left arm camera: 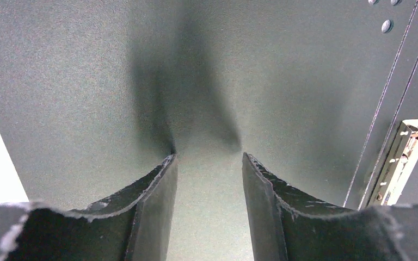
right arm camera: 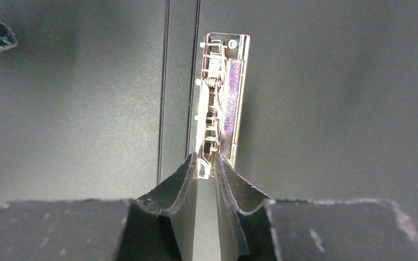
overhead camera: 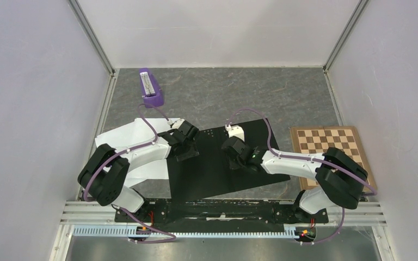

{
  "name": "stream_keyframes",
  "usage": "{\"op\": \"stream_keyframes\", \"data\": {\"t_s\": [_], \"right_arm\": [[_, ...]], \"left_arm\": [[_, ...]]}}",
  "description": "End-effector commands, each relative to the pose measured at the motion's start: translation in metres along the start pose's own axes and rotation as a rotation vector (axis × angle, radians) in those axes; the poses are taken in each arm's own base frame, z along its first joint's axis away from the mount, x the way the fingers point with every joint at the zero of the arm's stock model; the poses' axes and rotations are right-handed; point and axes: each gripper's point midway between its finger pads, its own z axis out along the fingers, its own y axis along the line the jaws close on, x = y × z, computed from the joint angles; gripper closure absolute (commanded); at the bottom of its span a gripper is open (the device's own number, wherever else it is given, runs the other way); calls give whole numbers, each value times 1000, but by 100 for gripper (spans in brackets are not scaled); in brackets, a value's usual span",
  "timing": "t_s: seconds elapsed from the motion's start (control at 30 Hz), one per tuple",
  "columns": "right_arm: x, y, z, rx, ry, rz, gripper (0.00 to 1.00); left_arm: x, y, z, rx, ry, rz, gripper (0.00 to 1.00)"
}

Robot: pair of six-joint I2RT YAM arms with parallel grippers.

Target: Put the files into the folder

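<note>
So the folder [overhead camera: 212, 174] is lying open at the middle of the table's [overhead camera: 223, 92] near edge, matte black inside with a fine grainy texture and a couple of thin pressed lines along the spine. The clip [right arm camera: 220, 92] on the spine is a narrow shiny metal strip with a little spring and rivets. The files [overhead camera: 136, 130] are thin plain white sheets, a bit skewed, over by the table's left edge and right up against the folder's left side; can't tell if they overlap it. The left claw [left arm camera: 209, 157] is spread with a clear gap and nothing in it, tips down on the black inside, and its fingers [left arm camera: 158, 206] are dark with scuffed, ragged edges. The right claw [right arm camera: 207, 160] is almost pressed together, just a slit, with its tips on either side of the clip's near end; honestly can't tell if it's really pinching it. A wooden chessboard [overhead camera: 332, 147] sits flat by the right edge, and the table itself is mottled grey.
</note>
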Motion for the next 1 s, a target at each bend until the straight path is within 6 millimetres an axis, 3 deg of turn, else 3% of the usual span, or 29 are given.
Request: {"op": "stream_keyframes", "data": {"t_s": [0.0, 0.37, 0.57, 0.97], "right_arm": [[-7, 4, 3, 11, -12, -43, 81], [7, 7, 8, 14, 19, -85, 88], [18, -2, 5, 39, 38, -90, 91], [22, -1, 0, 33, 38, -111, 86]], "left_arm": [[3, 18, 8, -93, -22, -39, 46], [6, 23, 12, -115, -13, -37, 47], [5, 23, 13, -123, -15, -35, 47], [5, 24, 15, -137, -11, -30, 47]]}}
